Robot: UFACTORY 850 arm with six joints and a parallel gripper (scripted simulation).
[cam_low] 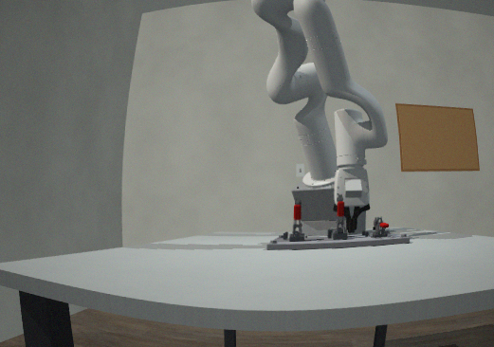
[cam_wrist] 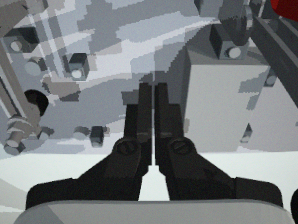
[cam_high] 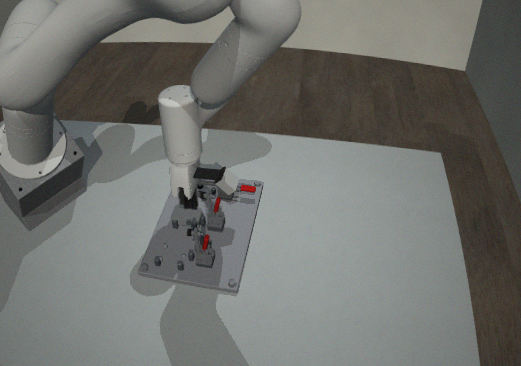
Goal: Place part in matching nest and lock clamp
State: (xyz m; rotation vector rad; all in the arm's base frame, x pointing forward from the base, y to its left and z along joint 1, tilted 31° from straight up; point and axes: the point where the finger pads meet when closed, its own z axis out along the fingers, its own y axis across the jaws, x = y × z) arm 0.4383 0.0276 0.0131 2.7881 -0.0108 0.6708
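Part point(cam_high: 184, 215) point(cam_wrist: 220, 107) lies beside the clenched, empty jaws (hard to make out in the exterior view).

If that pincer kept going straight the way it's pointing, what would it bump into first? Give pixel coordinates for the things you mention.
Probably the grey base plate point(cam_high: 240, 240) point(cam_low: 339, 244) point(cam_wrist: 107, 107), just beside the pale block point(cam_high: 182, 215) point(cam_wrist: 215, 105). The pincer point(cam_high: 189, 205) point(cam_low: 353, 230) point(cam_wrist: 152, 100) points down; its remaining height is hard to judge.
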